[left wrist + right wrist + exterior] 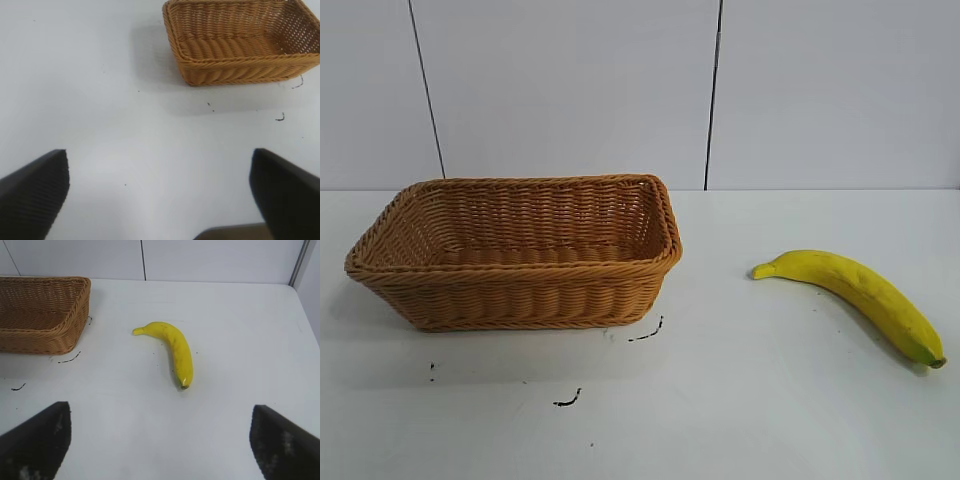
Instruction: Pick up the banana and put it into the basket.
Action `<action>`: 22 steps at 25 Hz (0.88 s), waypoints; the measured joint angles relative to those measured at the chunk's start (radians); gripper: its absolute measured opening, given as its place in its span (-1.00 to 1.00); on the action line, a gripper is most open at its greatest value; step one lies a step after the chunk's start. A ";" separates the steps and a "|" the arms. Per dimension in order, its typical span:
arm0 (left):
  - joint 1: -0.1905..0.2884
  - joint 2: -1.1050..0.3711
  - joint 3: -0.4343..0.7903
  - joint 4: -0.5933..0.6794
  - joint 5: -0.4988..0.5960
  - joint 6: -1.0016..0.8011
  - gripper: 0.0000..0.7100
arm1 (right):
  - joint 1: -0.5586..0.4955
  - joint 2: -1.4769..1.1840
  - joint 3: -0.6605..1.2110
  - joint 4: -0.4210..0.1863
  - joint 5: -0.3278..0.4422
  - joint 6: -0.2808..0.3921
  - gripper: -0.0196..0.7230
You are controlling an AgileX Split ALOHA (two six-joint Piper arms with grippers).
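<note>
The yellow banana (855, 292) lies flat on the white table at the right, stem toward the basket, dark tip toward the right edge. It also shows in the right wrist view (175, 347). The tan wicker basket (510, 285) stands empty at the left. It also shows in the left wrist view (240, 62) and the right wrist view (45, 337). Neither arm shows in the exterior view. My left gripper (160, 192) is open and empty above bare table, well short of the basket. My right gripper (160, 435) is open and empty, high above the table and well short of the banana.
Small black marks (568, 400) dot the table in front of the basket. A white panelled wall (720, 90) stands behind the table. In the right wrist view the table's edge (305, 315) runs along one side.
</note>
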 joint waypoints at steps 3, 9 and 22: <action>0.000 0.000 0.000 0.000 0.000 0.000 0.96 | 0.000 0.000 0.000 0.000 0.000 0.000 0.93; 0.000 0.000 0.000 0.000 0.000 0.000 0.96 | 0.000 0.000 0.000 0.000 0.000 0.000 0.93; 0.000 0.000 0.000 0.000 0.000 0.000 0.96 | 0.000 0.589 -0.250 -0.007 -0.031 -0.003 0.93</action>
